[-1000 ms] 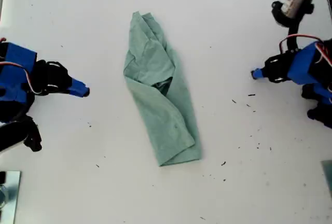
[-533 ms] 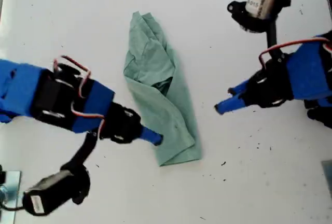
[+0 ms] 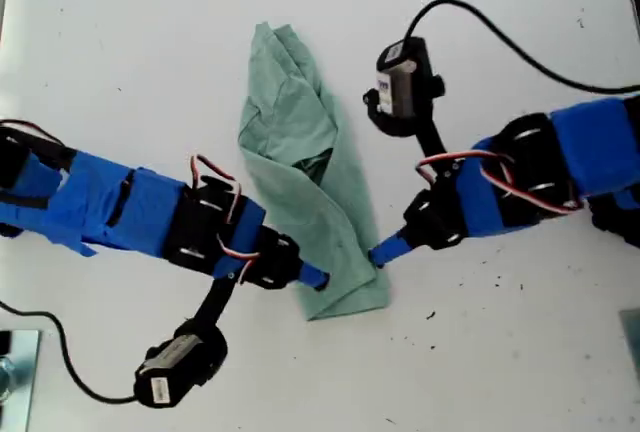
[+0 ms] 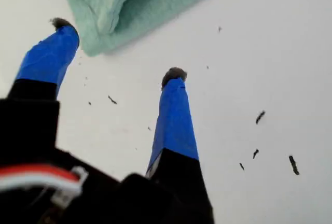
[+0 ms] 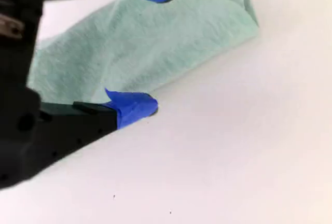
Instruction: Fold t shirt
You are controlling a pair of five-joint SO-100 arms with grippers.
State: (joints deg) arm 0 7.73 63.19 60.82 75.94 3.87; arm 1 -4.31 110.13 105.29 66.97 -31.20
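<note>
The pale green t shirt [image 3: 300,152] lies crumpled in a long narrow strip on the white table [image 3: 120,52]. My first gripper [image 3: 382,252] reaches in from the exterior view's right, tips at the shirt's lower side edge. In the first wrist view it [image 4: 119,50] is open, nothing between the fingers [image 4: 174,110], with a shirt [image 4: 135,1] corner just ahead. My second gripper [image 3: 316,278] comes from the exterior view's left at the same lower end. It [image 5: 153,47] is open and straddles the shirt [image 5: 155,32] edge, one finger over the cloth, the other on the table.
Small dark specks [image 3: 497,280] dot the table at the exterior view's right. Each arm carries a camera module: one [image 3: 402,87] near the shirt's middle, another [image 3: 170,372] low at the exterior view's left. A metallic object [image 3: 12,372] sits in the exterior view's lower left corner.
Both arms have swung in from the exterior view's sides, where they rested a second ago, to the shirt's lower end. The shirt has not moved.
</note>
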